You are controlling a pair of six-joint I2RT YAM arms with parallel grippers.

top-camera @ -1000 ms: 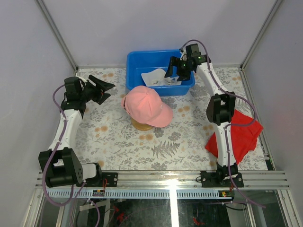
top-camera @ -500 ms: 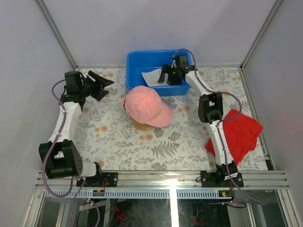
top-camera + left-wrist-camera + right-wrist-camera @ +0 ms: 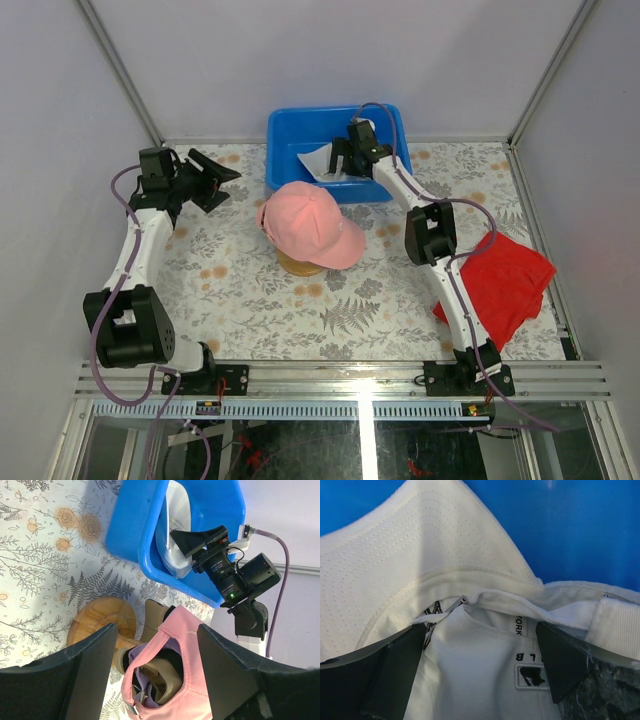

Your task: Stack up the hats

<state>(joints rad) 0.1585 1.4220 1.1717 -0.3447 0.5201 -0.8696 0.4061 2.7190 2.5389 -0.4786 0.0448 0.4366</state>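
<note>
Fetching the white cap [image 3: 320, 160].
My right hand [image 3: 345, 160] hangs open over it; next, pinch its fabric. Left hand [image 3: 205, 180] part-open, empty.

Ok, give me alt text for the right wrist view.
A white cap fills the frame, lying in a blue bin with its inside showing. The right arm's jaws stand open at the bottom corners, either side of the cap's inner label.
</note>
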